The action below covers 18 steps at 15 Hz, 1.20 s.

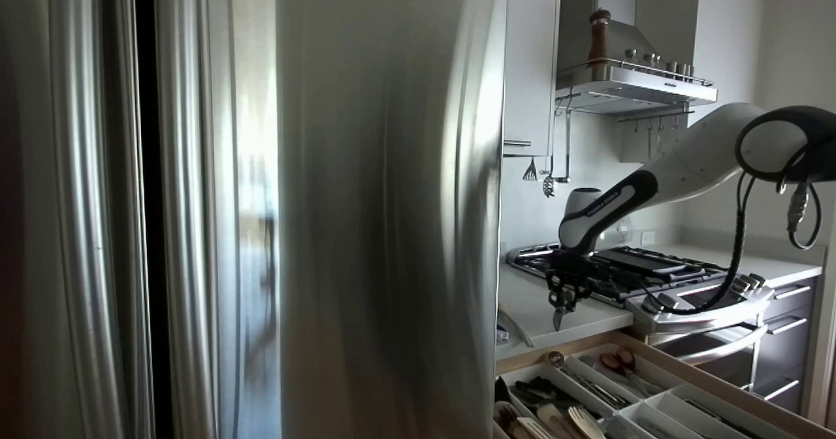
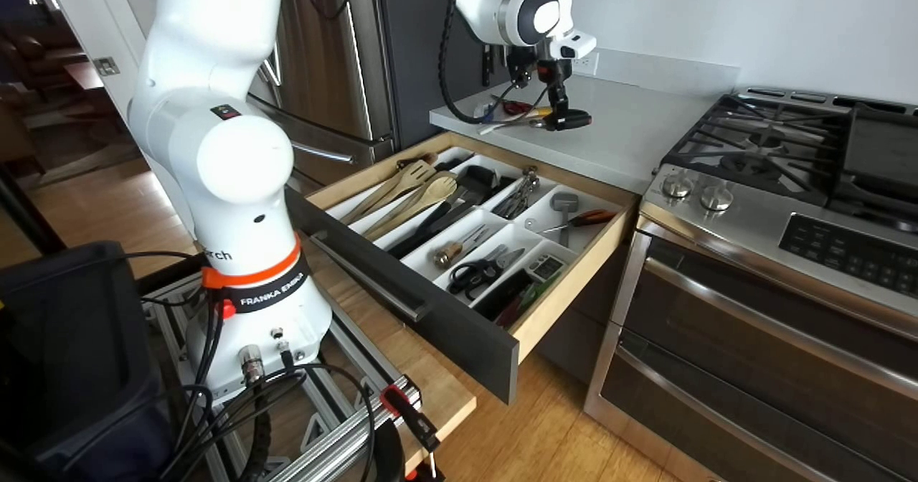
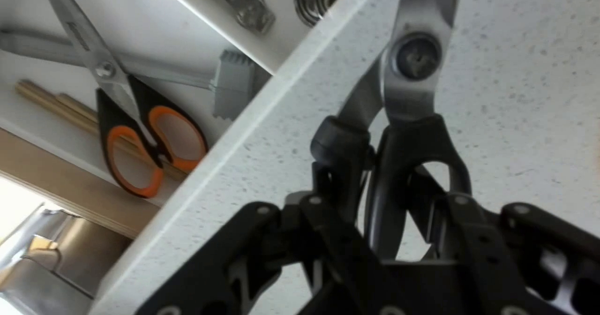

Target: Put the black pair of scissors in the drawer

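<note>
Wrist view, gripper (image 3: 375, 193) clasping black-handled scissors (image 3: 412, 104) above the worktop (image 3: 529, 118), orange-handled scissors (image 3: 119, 87) at nine o'clock lying across a grey mallet (image 3: 233, 85) in the drawer (image 3: 70, 183).

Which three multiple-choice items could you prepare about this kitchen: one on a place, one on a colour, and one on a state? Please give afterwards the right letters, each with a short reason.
1. Where do the orange-and-black scissors lie?
A. on the stovetop
B. in the drawer
C. on the floor

2. What colour are the handles of the held scissors?
A. black
B. white
C. green

3. How does the drawer stand?
A. fully shut
B. with its front removed
C. pulled open

Right letters:
1: B, since the wrist view shows them inside a white compartment.
2: A, since both loops are dark black in the wrist view.
3: C, since in both exterior views one can look down into it.
</note>
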### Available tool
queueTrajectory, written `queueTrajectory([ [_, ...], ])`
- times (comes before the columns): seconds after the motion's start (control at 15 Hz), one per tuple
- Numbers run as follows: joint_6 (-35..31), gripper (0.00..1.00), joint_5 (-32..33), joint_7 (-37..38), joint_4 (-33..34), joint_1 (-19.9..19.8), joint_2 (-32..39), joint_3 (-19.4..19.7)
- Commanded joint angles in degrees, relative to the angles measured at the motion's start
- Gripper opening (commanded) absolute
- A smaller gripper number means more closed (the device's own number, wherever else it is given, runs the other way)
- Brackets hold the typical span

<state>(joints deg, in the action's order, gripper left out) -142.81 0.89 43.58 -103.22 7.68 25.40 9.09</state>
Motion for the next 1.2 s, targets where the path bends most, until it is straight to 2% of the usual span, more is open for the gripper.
queueTrajectory([
  [0.0, -2.28, 0.18, 0.18, 3.84, -14.06, -0.91, -10.72, 1.05],
  [0.53, -7.27, 0.18, 1.94, 11.72, -38.26, -7.77, -29.56, 1.87],
  [0.67, -8.68, 0.18, 4.88, 16.46, -44.33, -11.16, -34.44, 1.87],
  [0.93, -11.09, 0.18, 13.97, 29.66, -48.79, -20.02, -37.19, -0.32],
  [1.0, -13.79, 0.18, 16.32, 31.65, -49.71, -21.64, -37.64, -1.1],
  [1.07, -10.66, 0.43, 11.82, 25.74, -46.77, -20.06, -34.93, -0.84],
  [1.13, -11.95, 0.43, 13.29, 27.41, -47.62, -21.4, -35.5, -1.19],
])
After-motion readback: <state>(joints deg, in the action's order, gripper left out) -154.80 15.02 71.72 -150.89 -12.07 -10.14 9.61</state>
